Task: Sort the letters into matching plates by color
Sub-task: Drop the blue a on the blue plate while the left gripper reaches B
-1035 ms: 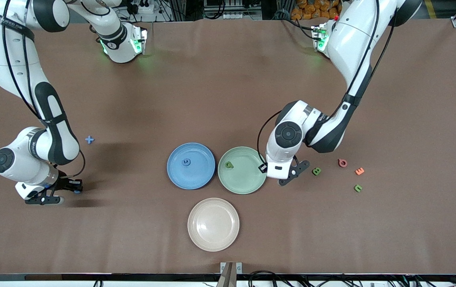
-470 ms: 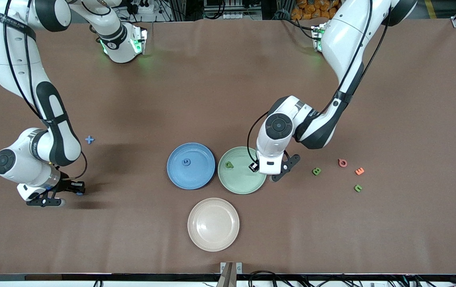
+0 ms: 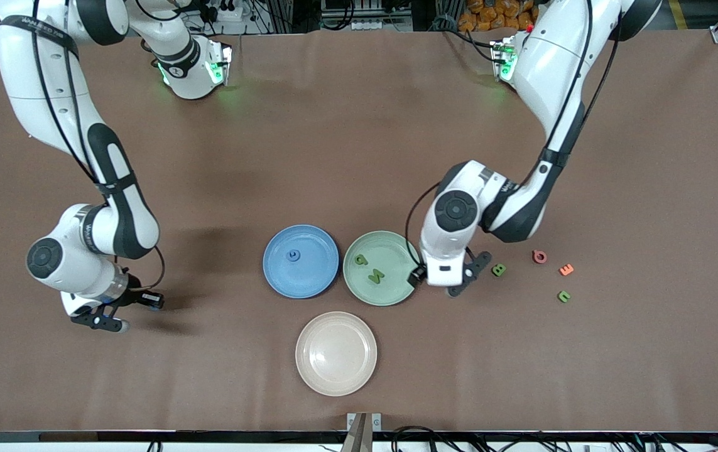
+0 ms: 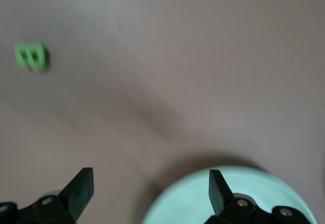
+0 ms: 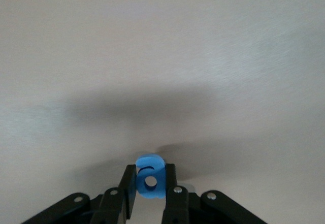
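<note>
The blue plate (image 3: 311,276) holds one blue letter (image 3: 294,255). Beside it, the mint green plate (image 3: 390,292) holds two green letters (image 3: 361,258) (image 3: 375,275). My left gripper (image 3: 473,274) (image 4: 151,183) hangs open and empty over the table between that plate (image 4: 198,206) and a green B (image 3: 498,270) (image 4: 31,56). Another green letter (image 3: 563,295) lies toward the left arm's end. My right gripper (image 3: 117,325) (image 5: 150,176) is shut on a blue letter (image 5: 150,182), over bare table toward the right arm's end.
A beige-pink plate (image 3: 336,376) sits nearer to the front camera than the two other plates. A red letter (image 3: 539,256) and an orange letter (image 3: 566,270) lie near the loose green ones.
My left gripper opened and a second green letter now lies in the green plate; that hand drew back toward the B. My right arm carried its blue letter toward the plates.
</note>
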Controlling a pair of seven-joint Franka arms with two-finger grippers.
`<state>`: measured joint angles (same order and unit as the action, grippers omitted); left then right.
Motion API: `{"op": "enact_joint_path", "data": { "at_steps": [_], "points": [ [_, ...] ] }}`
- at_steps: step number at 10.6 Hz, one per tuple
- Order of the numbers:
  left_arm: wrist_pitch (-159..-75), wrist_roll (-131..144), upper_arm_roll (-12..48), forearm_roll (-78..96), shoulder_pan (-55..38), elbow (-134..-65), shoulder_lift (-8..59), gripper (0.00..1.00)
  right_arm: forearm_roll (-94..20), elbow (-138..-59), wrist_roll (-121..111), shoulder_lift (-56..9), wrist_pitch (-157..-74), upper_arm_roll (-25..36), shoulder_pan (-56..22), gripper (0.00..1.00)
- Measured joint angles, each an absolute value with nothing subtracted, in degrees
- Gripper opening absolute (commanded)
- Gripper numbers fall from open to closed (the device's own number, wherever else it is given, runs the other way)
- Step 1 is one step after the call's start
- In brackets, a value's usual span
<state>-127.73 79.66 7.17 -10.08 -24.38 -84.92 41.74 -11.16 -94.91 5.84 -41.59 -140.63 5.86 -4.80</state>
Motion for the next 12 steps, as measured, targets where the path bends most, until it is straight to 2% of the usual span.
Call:
{"op": "enact_joint_path", "data": {
  "at_steps": [2, 4, 8, 10, 12],
  "points": [
    [-127.73, 71.15, 3.31, -10.23, -22.94, -84.93, 41.81, 1.00, -11.18, -94.89, 11.98, -41.23, -140.29, 5.24, -7.23, 0.13],
    [-127.51, 62.27, 2.78, -10.23, -18.55, -84.94, 41.80, 1.00, -11.19, -94.69, 18.46, -40.87, -139.46, 3.94, -8.97, 0.13],
    [-127.05, 50.12, 3.05, -10.23, -14.79, -87.10, 41.92, 1.00, -11.16, -90.33, 27.46, -40.56, -130.49, 1.08, -12.52, 0.13],
    [-126.85, 47.05, 3.32, -10.23, -14.61, -90.18, 41.73, 1.00, -11.15, -88.96, 29.67, -40.49, -128.98, 0.79, -15.09, 0.15],
    [-126.85, 43.18, 6.93, -10.22, -10.09, -92.12, 40.77, 1.00, -11.05, -88.81, 30.99, -40.49, -128.66, 0.66, -17.88, 0.14]
  ]
}}
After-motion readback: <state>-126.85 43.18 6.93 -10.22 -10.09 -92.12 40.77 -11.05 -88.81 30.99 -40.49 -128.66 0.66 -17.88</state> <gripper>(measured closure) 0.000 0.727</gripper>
